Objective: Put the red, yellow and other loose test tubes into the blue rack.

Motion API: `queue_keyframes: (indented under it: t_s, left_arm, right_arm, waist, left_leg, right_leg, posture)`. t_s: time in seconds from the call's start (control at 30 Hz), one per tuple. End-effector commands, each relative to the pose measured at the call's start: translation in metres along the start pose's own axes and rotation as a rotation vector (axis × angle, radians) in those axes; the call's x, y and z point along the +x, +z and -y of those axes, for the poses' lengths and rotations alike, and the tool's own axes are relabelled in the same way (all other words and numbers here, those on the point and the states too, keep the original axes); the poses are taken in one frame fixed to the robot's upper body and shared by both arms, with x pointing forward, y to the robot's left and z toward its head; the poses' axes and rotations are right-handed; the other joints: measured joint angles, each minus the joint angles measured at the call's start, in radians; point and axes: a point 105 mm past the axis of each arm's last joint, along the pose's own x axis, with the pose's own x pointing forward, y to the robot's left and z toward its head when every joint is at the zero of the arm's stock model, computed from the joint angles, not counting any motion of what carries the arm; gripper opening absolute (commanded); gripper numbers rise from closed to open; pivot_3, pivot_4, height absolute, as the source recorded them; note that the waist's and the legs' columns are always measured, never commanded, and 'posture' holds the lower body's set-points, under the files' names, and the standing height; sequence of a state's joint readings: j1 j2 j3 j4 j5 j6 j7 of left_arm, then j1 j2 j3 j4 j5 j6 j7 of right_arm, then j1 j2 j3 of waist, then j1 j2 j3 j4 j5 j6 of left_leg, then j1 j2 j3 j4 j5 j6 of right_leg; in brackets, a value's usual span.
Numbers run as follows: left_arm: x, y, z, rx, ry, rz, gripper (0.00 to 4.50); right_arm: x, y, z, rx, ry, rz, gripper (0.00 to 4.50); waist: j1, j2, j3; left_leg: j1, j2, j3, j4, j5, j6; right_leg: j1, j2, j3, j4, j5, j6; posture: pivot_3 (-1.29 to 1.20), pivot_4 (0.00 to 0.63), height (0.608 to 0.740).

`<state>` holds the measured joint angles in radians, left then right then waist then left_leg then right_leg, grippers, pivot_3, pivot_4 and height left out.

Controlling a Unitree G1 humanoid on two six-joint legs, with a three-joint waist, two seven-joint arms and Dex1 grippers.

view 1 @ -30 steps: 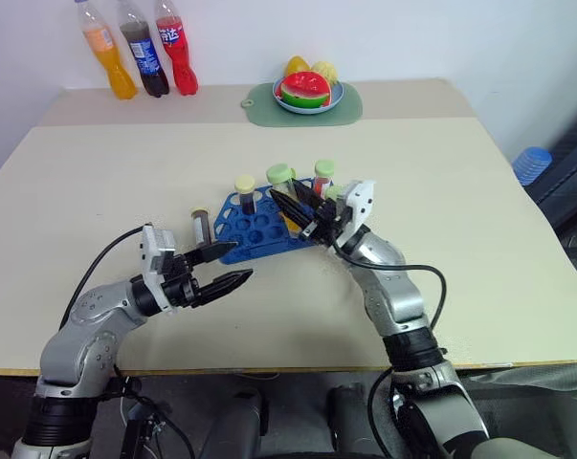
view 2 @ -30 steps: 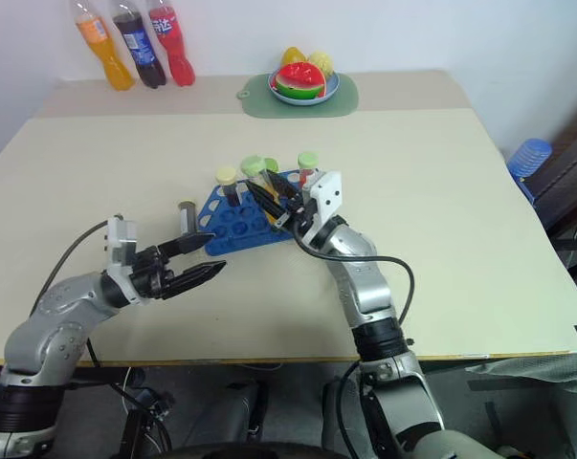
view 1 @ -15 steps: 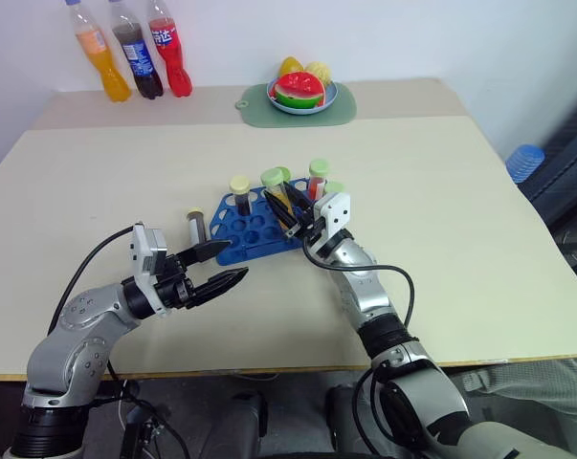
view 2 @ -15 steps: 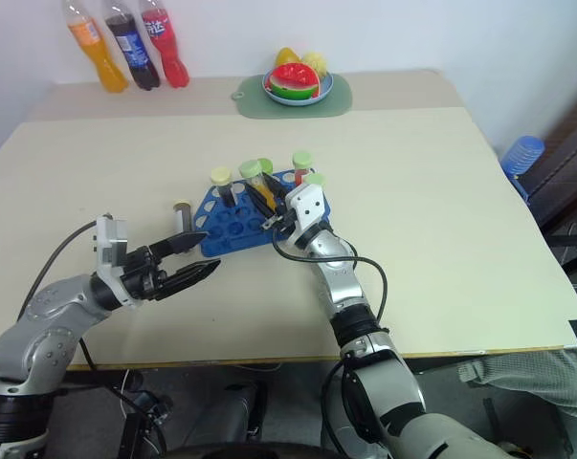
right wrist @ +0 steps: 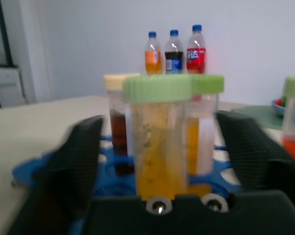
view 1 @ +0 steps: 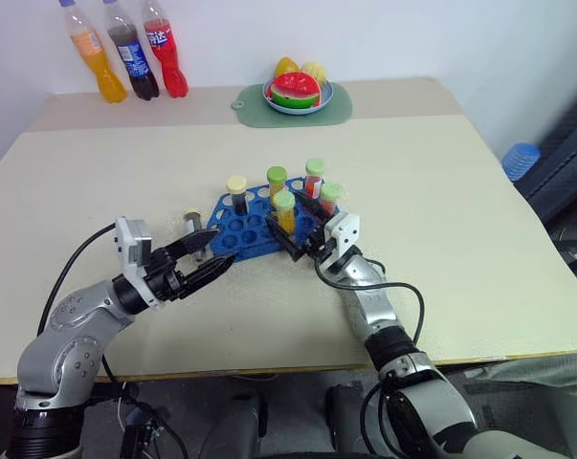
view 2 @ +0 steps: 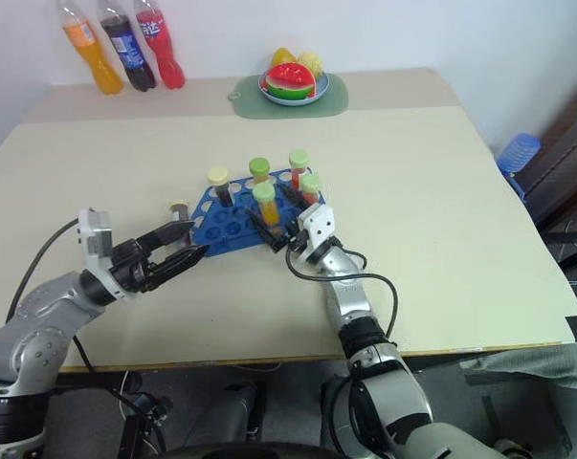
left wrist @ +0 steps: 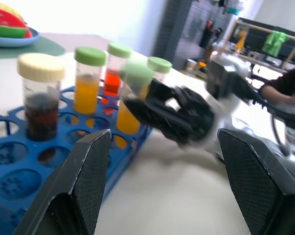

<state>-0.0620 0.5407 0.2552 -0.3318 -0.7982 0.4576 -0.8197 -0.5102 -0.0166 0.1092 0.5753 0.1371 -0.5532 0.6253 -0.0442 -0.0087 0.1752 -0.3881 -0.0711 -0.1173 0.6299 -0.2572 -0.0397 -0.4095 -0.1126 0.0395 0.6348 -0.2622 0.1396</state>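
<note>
Blue rack [view 1: 240, 229] sits mid-table [view 1: 441, 191]. Five capped tubes stand in rack. Right gripper [view 1: 295, 239] at rack's near edge, fingers spread wide on both sides of yellow tube [view 1: 284, 211], not pinching it. Left gripper [view 1: 204, 260] open, holding nothing, beside rack's left end. One more tube [view 1: 193, 228] stands just left of rack.

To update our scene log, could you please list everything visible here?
Table: one, beige.
Blue rack: one, table centre.
Green-capped tubes: four, orange or red liquid, standing in the rack.
Cream-capped tube: one, dark liquid, in the rack.
Loose tube: one, greyish cap, by the rack's left end.
Soda bottles: three, orange, dark, red, far left corner.
Fruit plate: one, blue, on a green mat.
Left gripper: open, empty, near the loose tube.
Right gripper: open, fingers either side of a racked orange tube.
</note>
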Motion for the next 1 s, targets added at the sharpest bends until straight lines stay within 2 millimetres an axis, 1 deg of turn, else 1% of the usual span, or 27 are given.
queue_keyframes:
  t_s: [0.03, 0.07, 0.1, 0.17, 0.23, 0.27, 0.3, 0.37, 0.43, 0.47, 0.53, 0.6, 0.67, 0.77, 0.83, 1.0]
  left_arm:
    - [-0.001, 0.018, -0.011, 0.011, 0.090, 0.073, 3.62]
    - [-0.001, 0.022, -0.017, 0.008, 0.139, 0.092, 3.62]
    - [0.001, 0.026, -0.029, 0.000, 0.250, 0.106, 3.62]
    - [0.000, 0.032, -0.047, -0.009, 0.436, 0.099, 3.62]
    - [-0.002, 0.035, -0.053, -0.051, 0.550, 0.096, 3.62]
    - [-0.004, 0.034, -0.058, -0.096, 0.626, 0.076, 3.62]
    - [-0.006, 0.028, -0.065, -0.151, 0.704, 0.003, 3.62]
    - [-0.007, 0.020, -0.073, -0.260, 0.802, -0.126, 3.62]
    - [-0.001, 0.019, -0.078, -0.331, 0.836, -0.204, 3.62]
    - [0.003, 0.015, -0.084, -0.385, 0.863, -0.265, 3.62]
    - [0.011, 0.012, -0.090, -0.453, 0.889, -0.346, 3.62]
    - [0.018, 0.011, -0.093, -0.471, 0.908, -0.403, 3.62]
    - [0.024, 0.006, -0.097, -0.518, 0.920, -0.468, 3.62]
    - [0.029, -0.006, -0.100, -0.563, 0.933, -0.571, 3.62]
    - [0.031, -0.015, -0.102, -0.599, 0.947, -0.626, 3.62]
    - [0.043, -0.026, -0.109, -0.634, 0.999, -0.688, 3.62]
  right_arm:
    - [-0.005, 0.018, 0.001, -0.066, 0.044, 0.025, 4.43]
    - [-0.009, 0.018, 0.000, -0.091, 0.071, 0.011, 4.43]
    - [-0.018, 0.020, 0.003, -0.116, 0.087, -0.017, 4.43]
    - [-0.036, 0.024, 0.004, -0.131, 0.151, -0.068, 4.43]
    - [-0.053, 0.027, 0.002, -0.125, 0.210, -0.120, 4.43]
    - [-0.066, 0.028, 0.001, -0.115, 0.246, -0.164, 4.43]
    - [-0.081, 0.030, -0.001, -0.117, 0.295, -0.211, 4.43]
    - [-0.105, 0.034, -0.003, -0.103, 0.371, -0.292, 4.43]
    - [-0.119, 0.040, -0.001, -0.105, 0.414, -0.341, 4.43]
    - [-0.125, 0.047, 0.002, -0.104, 0.446, -0.362, 4.43]
    - [-0.130, 0.058, 0.007, -0.116, 0.494, -0.387, 4.43]
    - [-0.129, 0.065, 0.010, -0.117, 0.533, -0.406, 4.43]
    - [-0.126, 0.069, 0.014, -0.128, 0.563, -0.426, 4.43]
    - [-0.121, 0.072, 0.019, -0.150, 0.581, -0.436, 4.43]
    - [-0.117, 0.073, 0.018, -0.164, 0.592, -0.437, 4.43]
    - [-0.112, 0.076, 0.016, -0.177, 0.587, -0.423, 4.43]
  waist:
    - [0.000, 0.000, 0.000]
    - [0.002, 0.000, 0.000]
    - [0.005, 0.000, 0.000]
    - [0.014, -0.001, 0.000]
    - [0.022, -0.001, 0.000]
    - [0.024, -0.001, 0.000]
    - [0.029, -0.001, 0.000]
    - [0.033, -0.002, 0.000]
    - [0.032, -0.004, 0.000]
    - [0.032, -0.004, 0.000]
    - [0.033, -0.005, 0.000]
    - [0.027, -0.006, -0.001]
    - [0.026, -0.006, -0.001]
    - [0.030, -0.007, -0.001]
    - [0.032, -0.007, 0.000]
    - [0.039, -0.009, 0.000]
  left_leg:
    - [0.000, 0.000, 0.000, 0.000, 0.000, 0.000]
    - [0.000, 0.000, 0.000, 0.000, 0.000, 0.000]
    - [0.000, 0.000, 0.000, 0.000, 0.000, 0.000]
    - [0.000, -0.001, 0.000, 0.001, 0.000, 0.000]
    - [-0.001, -0.001, 0.000, 0.002, 0.000, 0.000]
    - [-0.001, -0.001, 0.001, 0.002, 0.000, 0.001]
    - [-0.001, -0.001, 0.001, 0.002, -0.001, 0.001]
    - [-0.001, -0.001, 0.000, 0.002, -0.001, 0.001]
    - [-0.001, -0.001, 0.000, 0.003, -0.001, 0.001]
    - [-0.001, -0.001, 0.000, 0.003, -0.001, 0.001]
    - [-0.001, -0.002, 0.000, 0.004, -0.001, 0.001]
    - [-0.001, -0.002, 0.000, 0.005, -0.001, 0.001]
    - [0.000, -0.002, 0.000, 0.004, -0.001, 0.001]
    - [-0.001, -0.002, 0.000, 0.004, 0.001, -0.002]
    - [-0.001, -0.002, 0.001, 0.004, 0.002, -0.003]
    - [-0.002, -0.002, 0.001, 0.005, 0.002, -0.004]
  right_leg:
    - [0.000, 0.000, 0.000, 0.000, 0.000, 0.000]
    - [0.000, 0.000, 0.000, 0.000, 0.000, 0.000]
    - [0.000, 0.000, 0.000, 0.000, 0.000, 0.000]
    - [0.001, -0.001, 0.000, -0.001, 0.000, 0.000]
    - [0.001, -0.001, 0.000, -0.001, 0.000, 0.000]
    - [0.001, -0.001, 0.000, -0.001, 0.000, 0.000]
    - [0.001, -0.001, 0.001, -0.001, 0.000, 0.000]
    - [0.001, -0.001, 0.000, -0.001, 0.000, 0.001]
    - [0.002, -0.001, 0.000, -0.001, 0.000, 0.001]
    - [0.002, -0.001, 0.000, 0.000, 0.000, 0.001]
    - [0.003, 0.000, -0.001, 0.000, 0.000, 0.002]
    - [0.004, 0.000, -0.001, 0.000, 0.001, 0.002]
    - [0.003, 0.000, -0.001, -0.001, 0.000, 0.002]
    - [0.002, 0.000, -0.001, -0.001, 0.000, 0.002]
    - [0.002, 0.000, -0.001, -0.001, 0.000, 0.002]
    - [0.002, -0.001, -0.001, -0.002, 0.000, 0.002]
  posture:
    - [0.00, 0.150, 0.740]
    - [0.00, 0.150, 0.740]
    - [0.00, 0.150, 0.740]
    - [0.00, 0.150, 0.740]
    - [0.00, 0.150, 0.740]
    - [0.00, 0.150, 0.740]
    - [0.00, 0.150, 0.740]
    - [0.00, 0.150, 0.740]
    - [0.00, 0.150, 0.740]
    - [0.00, 0.150, 0.740]
    - [0.00, 0.150, 0.740]
    - [0.00, 0.150, 0.740]
    - [0.00, 0.150, 0.740]
    - [0.00, 0.150, 0.740]
    - [0.00, 0.150, 0.740]
    - [0.00, 0.150, 0.740]
